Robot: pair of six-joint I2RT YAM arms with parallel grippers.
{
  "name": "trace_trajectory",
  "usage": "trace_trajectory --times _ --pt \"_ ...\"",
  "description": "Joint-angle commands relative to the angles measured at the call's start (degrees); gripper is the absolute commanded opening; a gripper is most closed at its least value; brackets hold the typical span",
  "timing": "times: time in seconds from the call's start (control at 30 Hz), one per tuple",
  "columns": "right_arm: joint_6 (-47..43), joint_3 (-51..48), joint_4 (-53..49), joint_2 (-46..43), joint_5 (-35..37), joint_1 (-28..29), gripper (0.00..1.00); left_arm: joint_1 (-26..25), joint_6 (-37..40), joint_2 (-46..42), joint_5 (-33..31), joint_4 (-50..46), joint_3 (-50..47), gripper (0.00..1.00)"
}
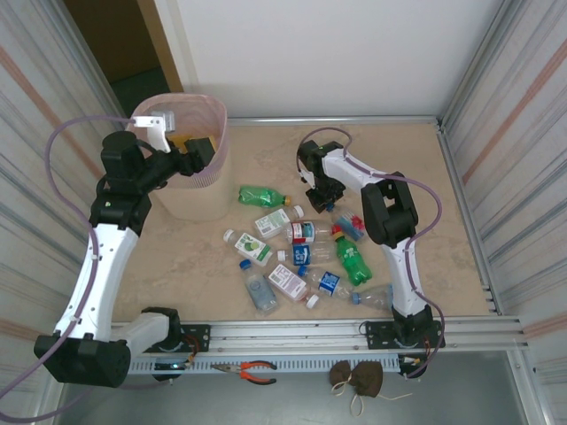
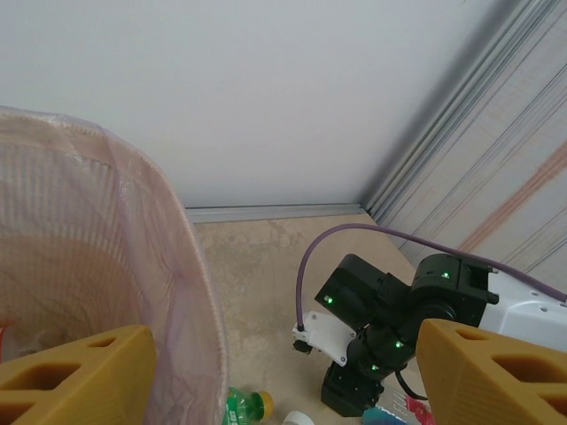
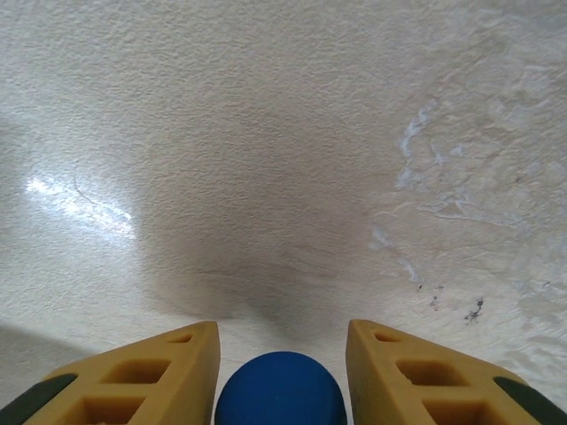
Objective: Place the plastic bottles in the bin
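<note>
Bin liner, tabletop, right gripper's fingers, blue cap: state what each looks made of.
The bin liner looks like thin plastic film: translucent pink, finely ribbed, creased at the rim. The tabletop seems stone-look laminate or stone: beige mottling, soft sheen. The right gripper's fingers look like matte ochre plastic, perhaps printed: hollow cells show. The blue cap between them looks like smooth plastic.
</note>
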Motion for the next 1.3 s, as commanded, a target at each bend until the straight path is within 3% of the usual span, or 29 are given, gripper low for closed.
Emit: trace_trajectory --times 0.0,0.3,0.57,0.83,1.13,1.27 --pt "-0.6 1.5 -2.1 0.7 1.9 0.5 0.38 0.4 0.3 -0.7 1.5 0.7 -0.7 0.77" --pt "-0.8 1.1 -0.7 -2.4 7.8 0.3 0.27 0.4 -2.1 -0.4 1.4 1.4 -0.7 0.77" --pt "1.7 1.6 0.0 -11.6 8.0 -0.3 0.25 0.4 -2.9 1.1 7.4 4.3 -0.6 0.82" --pt "7.7 4.5 2.5 -22.9 -1.9 -0.3 0.25 0.3 -5.9 3.1 12.3 8.2 -1.3 0.99" --pt "14.8 3.9 10.7 -33.9 -17.4 0.5 0.28 -3.5 -2.5 3.9 13.2 11.3 -1.2 0.98" --pt "17.0 -0.4 17.5 -39.2 -23.1 1.1 0.28 -5.6 -1.0 5.5 16.1 11.2 0.2 0.89"
